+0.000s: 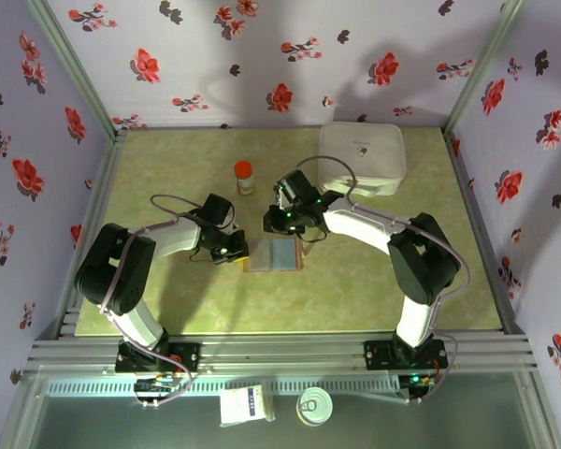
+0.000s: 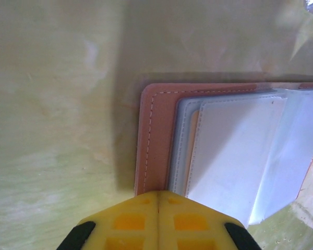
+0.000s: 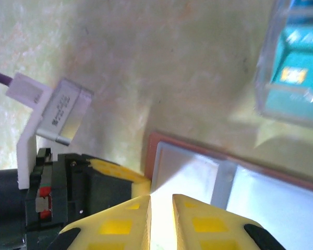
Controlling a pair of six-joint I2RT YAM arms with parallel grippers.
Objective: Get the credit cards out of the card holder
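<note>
While the card holder (image 1: 273, 254) lies open on the desk (image 1: 374, 299), you have the left fingers (image 2: 128, 221) closed at its brown edge; your right fingers (image 3: 211, 221) stand a slit apart over a pocket, grip unclear. A teal credit card (image 3: 297, 78) shows behind clear plastic.

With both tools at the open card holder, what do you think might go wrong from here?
The left tool is shut at the brown edge of the card holder, not clearly pinning it, so the holder might slide when a card is pulled. The right tool, jaws narrowly apart, sits over the grey-blue pockets and might pinch a pocket flap rather than a card.
</note>
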